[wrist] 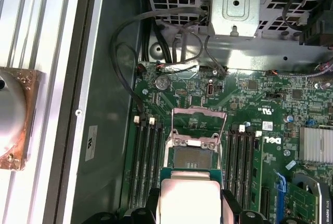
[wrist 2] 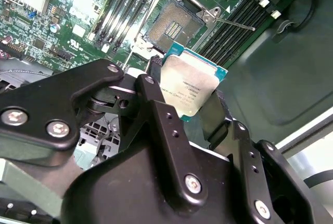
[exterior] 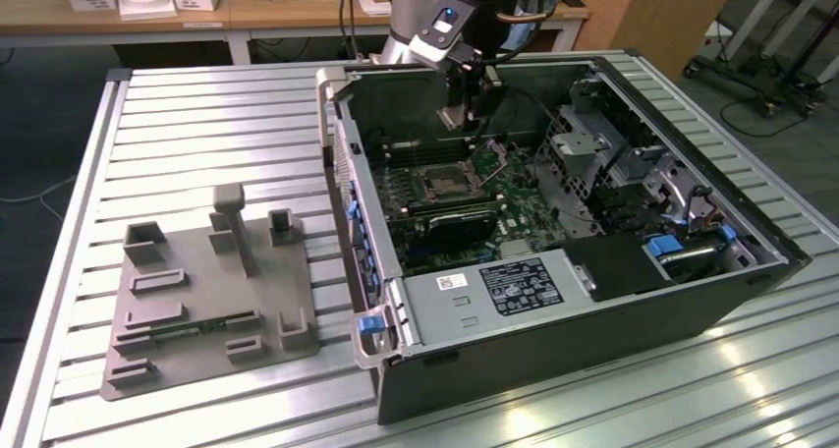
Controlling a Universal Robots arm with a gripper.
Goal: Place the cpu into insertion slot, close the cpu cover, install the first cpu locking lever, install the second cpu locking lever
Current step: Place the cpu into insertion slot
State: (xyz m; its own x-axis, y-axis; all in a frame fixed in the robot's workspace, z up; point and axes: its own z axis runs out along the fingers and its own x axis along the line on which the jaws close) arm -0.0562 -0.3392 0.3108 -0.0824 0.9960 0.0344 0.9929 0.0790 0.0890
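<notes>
The gripper (wrist 2: 183, 98) is clenched on the cpu (wrist 2: 190, 84), its black fingers (wrist 2: 156, 104) pressing two opposite edges of the chip, pale metal top facing the camera in the second wrist view. In the first wrist view the same cpu (wrist: 190, 199) sits between the fingers, above the board and just short of the insertion slot (wrist: 191, 159), not touching it. The slot's dark pin field is bare, so the chip is not yet seated. The cpu cover (wrist: 200, 110) is swung open behind the socket (its window shows green board through it). A thin metal lever (wrist 2: 237, 24) stands out beside the insertion slot (wrist 2: 171, 26); it seems to be unlatched, though the angle makes that hard to confirm. Long black memory slots (wrist: 148, 156) run along both sides of the socket.

In the exterior view the gripper (exterior: 462, 114) hangs inside the open computer case (exterior: 393, 99), above and a little beyond the insertion slot (exterior: 439, 183). The case lies on a ribbed metal bench (exterior: 196, 124), with a grey fixture (exterior: 196, 310) well apart toward the exterior view's left.
</notes>
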